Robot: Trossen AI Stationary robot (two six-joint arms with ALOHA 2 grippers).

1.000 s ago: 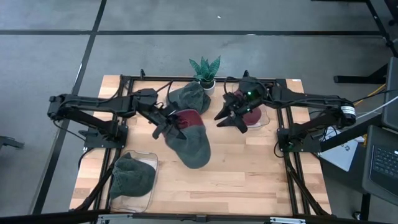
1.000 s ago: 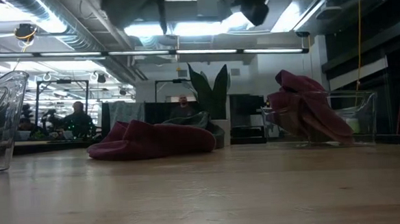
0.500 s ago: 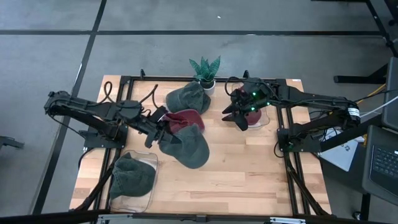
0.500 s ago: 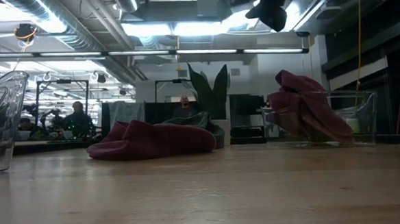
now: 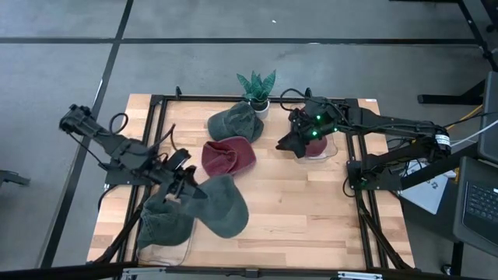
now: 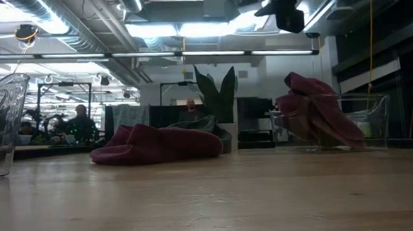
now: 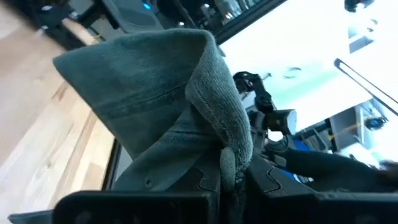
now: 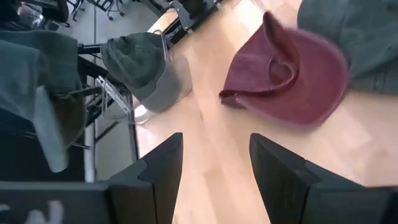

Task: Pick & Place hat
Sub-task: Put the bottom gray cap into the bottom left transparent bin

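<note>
My left gripper (image 5: 187,190) is near the table's near-left part, shut on a grey-green hat (image 5: 223,207) beside the clear left bin (image 5: 180,247), which holds another grey-green hat (image 5: 162,223). A dark red hat (image 5: 228,155) lies flat on the table's middle, also in the low view (image 6: 158,143). A third green hat (image 5: 233,120) lies by the plant. My right gripper (image 5: 292,145) hovers open at the edge of the right bin (image 5: 333,148), which holds a red hat (image 6: 318,113). My left gripper pinches a bunched fold of the grey-green hat's edge (image 7: 231,163) between its two fingers, several layers thick. In the high view the rest of the hat (image 5: 227,210) spreads out from the fingers toward the table's right; the low view shows none of it on the tabletop.
A potted plant (image 5: 257,89) stands at the far edge's middle. The black frame rails (image 5: 359,194) run along both sides of the table. Bare wood (image 5: 303,210) lies across the near right part. People sit in the room beyond (image 6: 79,122).
My left gripper has swung from the table's middle toward the near-left corner, carrying the grey-green hat off the red hat and over to the left bin. The red hat stays and now shows whole. My right gripper has drawn back a little toward the right bin.
</note>
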